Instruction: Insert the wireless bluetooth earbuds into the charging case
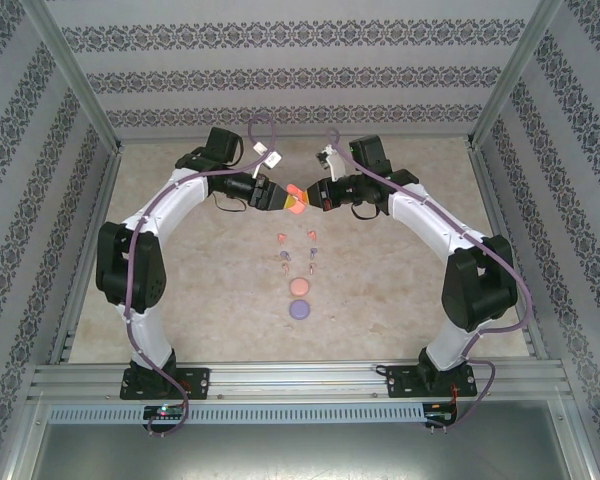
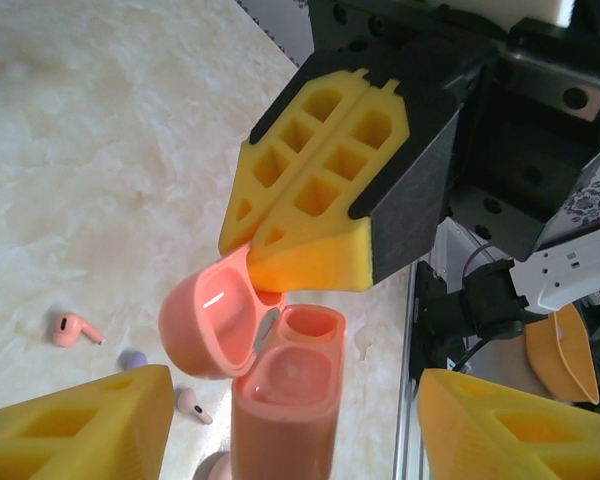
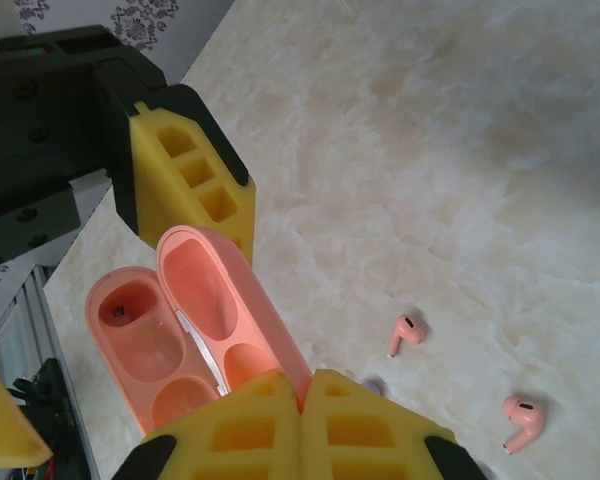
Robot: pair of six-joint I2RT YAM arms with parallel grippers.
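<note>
Wears white shells on left arm and right arm, black joints and bases, purple cables alongside. Carries yellow, cell-cut pads on black left end effector and right end effector.

Coral charging case open, lid swung back, both wells empty, held up off the desk. Earbuds loose on the desk, lying on their sides.

Marbled table, scattered earbuds, perhaps two cases
</note>
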